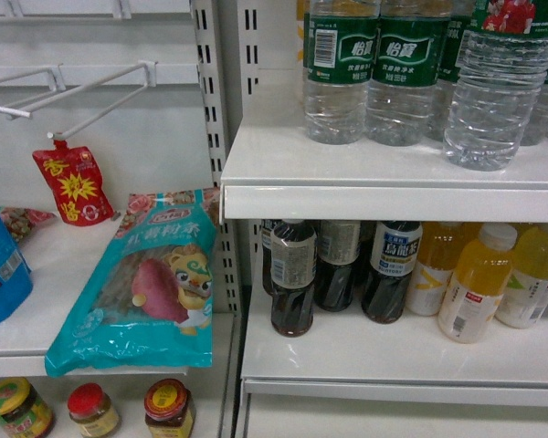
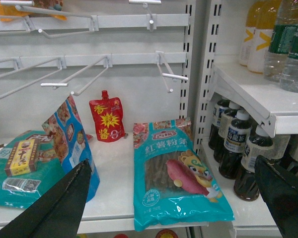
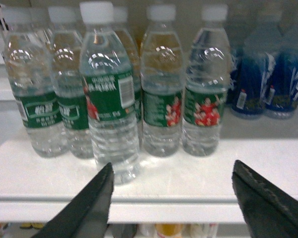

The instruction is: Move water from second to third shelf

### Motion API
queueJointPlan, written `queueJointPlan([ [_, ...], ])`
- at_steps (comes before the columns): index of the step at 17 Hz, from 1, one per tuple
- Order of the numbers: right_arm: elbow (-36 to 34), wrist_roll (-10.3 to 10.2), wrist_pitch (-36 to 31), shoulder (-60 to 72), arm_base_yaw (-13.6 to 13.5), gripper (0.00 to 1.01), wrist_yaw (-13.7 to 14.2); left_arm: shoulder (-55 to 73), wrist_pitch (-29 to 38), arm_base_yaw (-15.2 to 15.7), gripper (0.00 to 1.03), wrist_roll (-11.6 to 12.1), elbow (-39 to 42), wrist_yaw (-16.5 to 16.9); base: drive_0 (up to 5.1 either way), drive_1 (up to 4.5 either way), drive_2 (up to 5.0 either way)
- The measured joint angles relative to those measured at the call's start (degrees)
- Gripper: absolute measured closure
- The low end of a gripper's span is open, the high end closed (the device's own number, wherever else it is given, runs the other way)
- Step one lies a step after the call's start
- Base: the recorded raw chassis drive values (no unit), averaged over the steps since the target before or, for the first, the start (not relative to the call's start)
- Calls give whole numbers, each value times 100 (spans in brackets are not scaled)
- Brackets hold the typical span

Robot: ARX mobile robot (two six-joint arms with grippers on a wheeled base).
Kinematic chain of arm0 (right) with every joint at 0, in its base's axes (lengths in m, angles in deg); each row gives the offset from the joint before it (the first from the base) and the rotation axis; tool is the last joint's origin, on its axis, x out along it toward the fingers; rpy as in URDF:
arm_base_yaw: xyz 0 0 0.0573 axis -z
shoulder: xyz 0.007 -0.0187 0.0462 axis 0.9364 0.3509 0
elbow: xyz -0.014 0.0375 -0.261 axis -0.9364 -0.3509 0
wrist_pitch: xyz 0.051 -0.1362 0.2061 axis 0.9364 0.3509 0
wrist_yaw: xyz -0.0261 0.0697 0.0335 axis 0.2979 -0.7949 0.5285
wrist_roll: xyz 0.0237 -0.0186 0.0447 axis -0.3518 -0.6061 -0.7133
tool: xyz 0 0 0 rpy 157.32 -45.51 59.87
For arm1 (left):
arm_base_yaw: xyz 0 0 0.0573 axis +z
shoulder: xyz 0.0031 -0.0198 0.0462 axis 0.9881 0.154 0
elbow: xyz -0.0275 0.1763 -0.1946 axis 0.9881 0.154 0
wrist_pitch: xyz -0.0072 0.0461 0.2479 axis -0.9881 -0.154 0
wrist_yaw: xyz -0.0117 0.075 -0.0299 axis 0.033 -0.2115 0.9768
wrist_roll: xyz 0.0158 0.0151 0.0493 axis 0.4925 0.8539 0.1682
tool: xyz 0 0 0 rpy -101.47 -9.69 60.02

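Several bottles of water stand on a white shelf (image 3: 198,181) in the right wrist view, clear and ribbed with white caps and green labels. The nearest water bottle (image 3: 109,99) is at the front left, two more (image 3: 161,89) (image 3: 203,89) behind it on each side. My right gripper (image 3: 172,168) is open in front of the shelf edge, just short of the bottles and holding nothing. The head view shows the same water (image 1: 498,91) on the upper shelf (image 1: 393,187); neither gripper appears there. My left gripper (image 2: 172,162) is open and empty before the left-hand shelves.
Under the water, a lower shelf (image 1: 393,360) holds dark tea bottles (image 1: 293,278) and yellow juice bottles (image 1: 475,287). Left of the upright lie a teal noodle bag (image 1: 151,283), a red pouch (image 1: 73,187) and a blue bag (image 1: 0,274). Wire hooks (image 1: 82,91) stick out above; jars (image 1: 169,411) stand below.
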Motion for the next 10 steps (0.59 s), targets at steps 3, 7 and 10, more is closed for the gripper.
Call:
queueJointPlan([
  [3,-896,33,-350,-726,522,53,-337,0,0,0,5,0,0,0,0,0,0],
  [7,-1650,39,-289,-1241,470,96,-448,0,0,0,5,0,0,0,0,0,0],
  [10,-1814,61,-7,-1797,470,99,-448,0,0,0,5,0,0,0,0,0,0],
])
